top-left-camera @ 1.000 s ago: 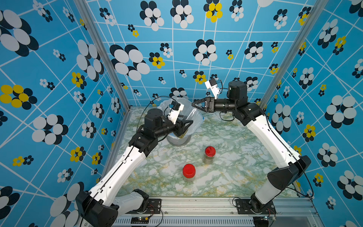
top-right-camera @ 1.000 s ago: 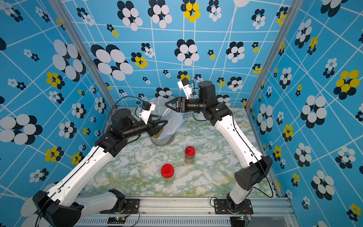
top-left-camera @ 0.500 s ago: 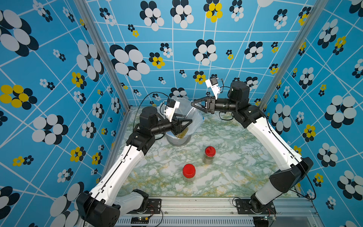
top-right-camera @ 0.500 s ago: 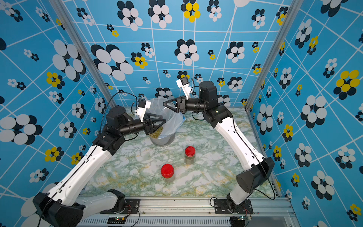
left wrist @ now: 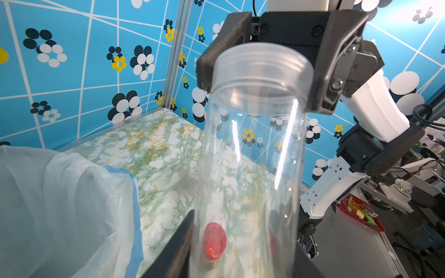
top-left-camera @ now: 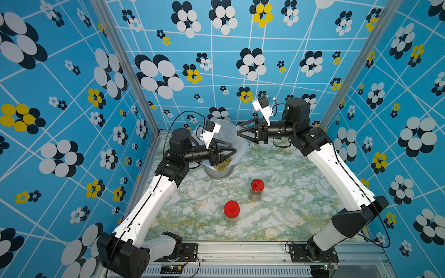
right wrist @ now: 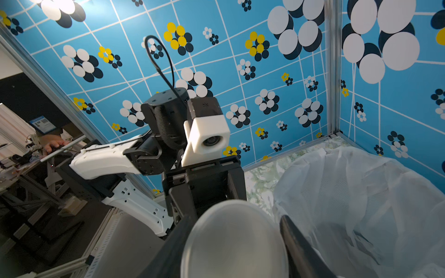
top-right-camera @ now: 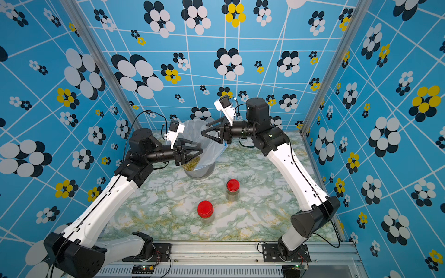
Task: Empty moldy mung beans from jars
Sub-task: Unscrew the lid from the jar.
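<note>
In both top views my left gripper [top-left-camera: 228, 156] [top-right-camera: 196, 154] is shut on the tall clear jar, which stands roughly upright above the bag-lined bin [top-left-camera: 218, 173]. The mung beans [top-left-camera: 222, 164] [top-right-camera: 191, 164] lie in its lower end. My right gripper [top-left-camera: 239, 134] [top-right-camera: 203, 133] is shut on the jar's frosted clear lid [left wrist: 262, 68] [right wrist: 236, 240] at the jar's mouth; I cannot tell whether the lid is free of the threads. In the left wrist view the jar wall [left wrist: 248, 168] fills the gap between my left fingers [left wrist: 173, 252]. Two short red-lidded jars [top-left-camera: 257, 190] [top-left-camera: 231, 211] stand on the table.
The white bag [left wrist: 60, 204] [right wrist: 361, 204] billows up around the bin at the back of the marble table [top-left-camera: 289, 204]. Blue flowered walls close in the left, back and right sides. A metal rail [top-left-camera: 240, 250] runs along the front edge.
My left arm has drawn back a little and its wrist has rolled, with the tall jar still in it. My right gripper has risen a little and turned at the lid.
</note>
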You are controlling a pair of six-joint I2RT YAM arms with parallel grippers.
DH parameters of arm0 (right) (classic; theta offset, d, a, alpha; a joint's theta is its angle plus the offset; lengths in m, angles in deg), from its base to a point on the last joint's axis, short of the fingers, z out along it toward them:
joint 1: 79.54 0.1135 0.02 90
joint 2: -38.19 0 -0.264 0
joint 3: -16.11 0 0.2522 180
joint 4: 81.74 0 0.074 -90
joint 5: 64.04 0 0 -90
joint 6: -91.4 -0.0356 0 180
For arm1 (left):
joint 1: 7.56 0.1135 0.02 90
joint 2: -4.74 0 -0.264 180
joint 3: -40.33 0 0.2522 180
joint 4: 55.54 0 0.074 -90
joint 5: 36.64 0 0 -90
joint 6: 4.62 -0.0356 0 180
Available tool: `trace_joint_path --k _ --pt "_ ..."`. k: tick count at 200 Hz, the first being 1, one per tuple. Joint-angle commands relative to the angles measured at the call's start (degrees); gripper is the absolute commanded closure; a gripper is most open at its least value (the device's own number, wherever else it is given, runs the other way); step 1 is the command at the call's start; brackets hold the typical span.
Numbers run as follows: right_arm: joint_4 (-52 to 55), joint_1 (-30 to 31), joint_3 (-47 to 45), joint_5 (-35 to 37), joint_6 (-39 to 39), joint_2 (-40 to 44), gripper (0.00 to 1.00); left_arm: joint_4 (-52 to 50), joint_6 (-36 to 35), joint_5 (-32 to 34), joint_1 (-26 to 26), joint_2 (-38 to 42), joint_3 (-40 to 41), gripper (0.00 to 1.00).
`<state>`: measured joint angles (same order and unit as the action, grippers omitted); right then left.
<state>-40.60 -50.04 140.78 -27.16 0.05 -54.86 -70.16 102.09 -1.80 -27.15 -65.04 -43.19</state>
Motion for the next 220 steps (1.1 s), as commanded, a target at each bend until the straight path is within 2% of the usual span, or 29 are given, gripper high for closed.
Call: trace_joint_path --k 1,54,93,111,132,179,220 --pt "19.9 -0.4 1.4 0.2 23.7 -1.6 1.0 3.6 6.2 4.4 3.1 0.7 -4.2 0.84" --pt "30.9 -1.3 10.9 2.9 30.4 -9.0 1.0 -4.8 0.7 7.7 2.9 0.3 -6.6 0.84" --pt "29.0 -1.3 12.9 0.4 27.6 -10.5 1.0 -8.8 -2.5 9.5 1.2 -0.7 -7.6 0.79" --pt "26.7 -1.3 13.8 -3.1 25.5 -10.5 1.0 -12.5 -6.0 10.4 -0.7 -1.4 -9.1 0.81" --pt "27.2 -1.3 16.7 -8.2 26.5 -10.7 1.0 -10.1 -4.6 5.6 -1.3 -1.9 -9.1 0.83" --pt "35.3 -1.3 25.3 -11.1 34.2 -12.6 1.0 -8.8 -2.0 -1.1 -0.3 -2.3 -10.1 0.83" --pt "39.1 -1.3 24.8 -12.9 40.1 -12.3 1.0 -9.1 -1.5 -5.5 -0.3 -3.5 -10.9 0.83"
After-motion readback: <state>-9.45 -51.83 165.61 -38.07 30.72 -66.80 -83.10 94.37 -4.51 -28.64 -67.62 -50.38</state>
